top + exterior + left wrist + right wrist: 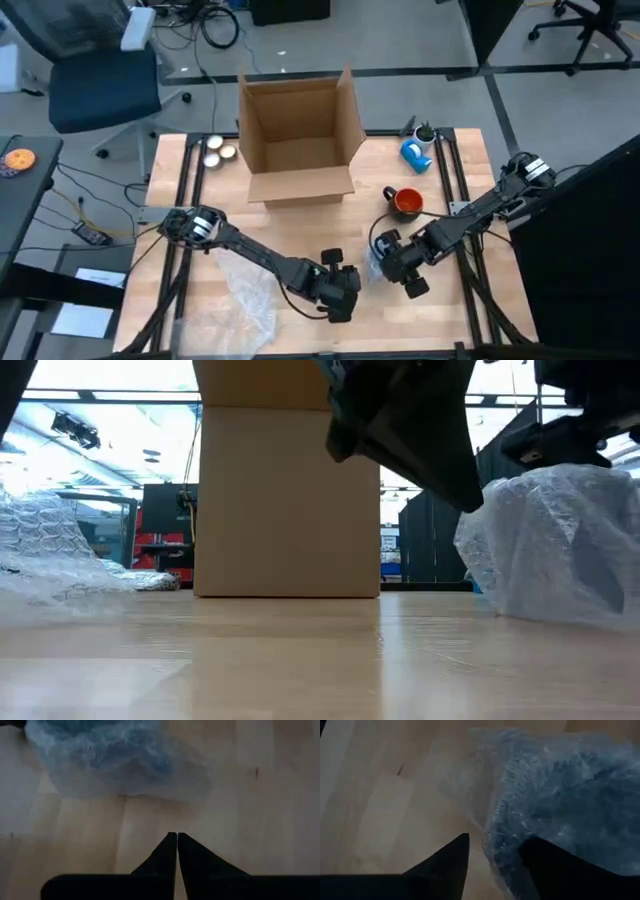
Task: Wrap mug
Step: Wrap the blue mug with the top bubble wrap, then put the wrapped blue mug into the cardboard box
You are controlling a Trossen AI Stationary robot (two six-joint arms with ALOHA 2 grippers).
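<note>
The left gripper (177, 836) hangs low over the bare desk (260, 810), its jaws pressed together with nothing between them. A bubble-wrapped bundle (117, 762) lies just ahead of the jaw tips, apart from them; this is probably the positioning needed to steady or press the wrap.

The right gripper (492, 842) has its jaws spread moderately, straddling the edge of the same bundle (560, 805). One jaw rests against the film; the other is over bare wood. No firm clamp on the wrap is evident.

The bundle shows bluish through the film, so it likely holds a mug, though its shape is hidden. A red mug (406, 202) stands unwrapped beyond the right jaws, near the open cardboard box (298, 140). A loose sheet of bubble wrap (240, 305) lies well behind the left jaws, available for that mug.
</note>
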